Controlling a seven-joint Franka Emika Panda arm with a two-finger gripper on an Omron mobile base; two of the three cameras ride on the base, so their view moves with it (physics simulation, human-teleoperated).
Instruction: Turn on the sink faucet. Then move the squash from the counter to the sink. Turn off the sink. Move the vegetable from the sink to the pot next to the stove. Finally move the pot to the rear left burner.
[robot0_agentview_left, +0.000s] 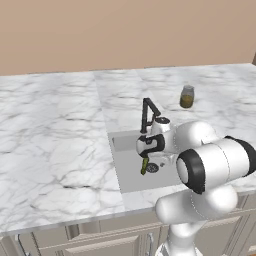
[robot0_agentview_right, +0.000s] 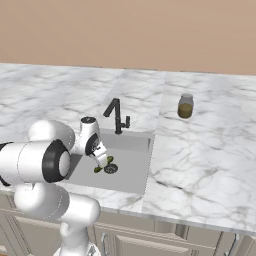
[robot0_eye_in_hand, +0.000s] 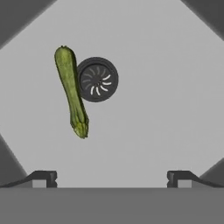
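Gripper (robot0_eye_in_hand: 112, 177) hangs over the sink (robot0_agentview_left: 131, 179), pointing straight down at the basin floor. Hand view: two dark fingertips (robot0_eye_in_hand: 43, 177) sit well apart at the bottom of the frame, nothing between them. Jaws wide open, holding nothing.

Squash (robot0_eye_in_hand: 72, 92) lies flat on the basin floor, free of the gripper. Hand view: it runs from about 11 o'clock down toward 7 o'clock of the drain (robot0_eye_in_hand: 96, 79), its long side just beside the drain rim, touching or nearly so; cannot tell which. Thicker rounded end at the top, narrower paler end at the bottom. It lies up and left of the gripper's centre line, nearer the left fingertip than the right.

Left base view: squash (robot0_agentview_left: 144, 165) shows as a short green sliver just below the hand, at 9 o'clock of the drain (robot0_agentview_left: 152, 168). Right base view: squash (robot0_agentview_right: 99, 168) partly hidden by the hand, drain (robot0_agentview_right: 111, 169) at its 3 o'clock.

Faucet (robot0_agentview_left: 148, 114) stands at the rear rim of the sink, at 12 o'clock of the hand, spout angled over the basin. No water stream can be made out.

Glass jar (robot0_agentview_left: 187, 97) with olive-yellow contents stands upright on the desk (robot0_agentview_left: 55, 130), behind the sink at roughly 2 o'clock, well apart from it.
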